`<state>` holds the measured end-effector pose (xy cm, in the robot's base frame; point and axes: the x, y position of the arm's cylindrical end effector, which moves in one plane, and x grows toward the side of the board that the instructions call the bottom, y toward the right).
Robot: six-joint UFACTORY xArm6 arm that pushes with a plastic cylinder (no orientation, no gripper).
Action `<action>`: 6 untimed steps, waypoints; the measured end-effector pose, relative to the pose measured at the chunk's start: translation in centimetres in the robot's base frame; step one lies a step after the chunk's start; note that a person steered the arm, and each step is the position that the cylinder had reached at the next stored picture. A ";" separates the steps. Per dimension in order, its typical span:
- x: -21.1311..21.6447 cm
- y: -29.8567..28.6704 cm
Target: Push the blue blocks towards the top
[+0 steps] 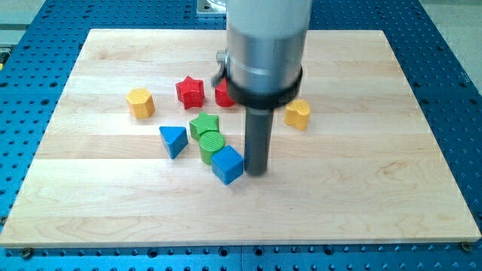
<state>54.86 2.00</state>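
A blue cube (pixel 227 165) lies near the board's middle, a little below centre. A blue triangle (pixel 173 140) lies to its left, apart from it. My tip (pixel 255 172) is down on the board right beside the blue cube's right side, touching or nearly touching it. A green cylinder (pixel 210 145) sits against the cube's upper left, and a green star (pixel 203 123) is just above that.
A red star (pixel 190 92) and a red block (pixel 224 94), partly hidden behind the arm, lie above the greens. A yellow hexagon (pixel 140 102) is at the left, a yellow heart (pixel 297 114) at the right. The wooden board (pixel 376 188) rests on a blue perforated table.
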 end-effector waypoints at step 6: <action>-6.1 -9.3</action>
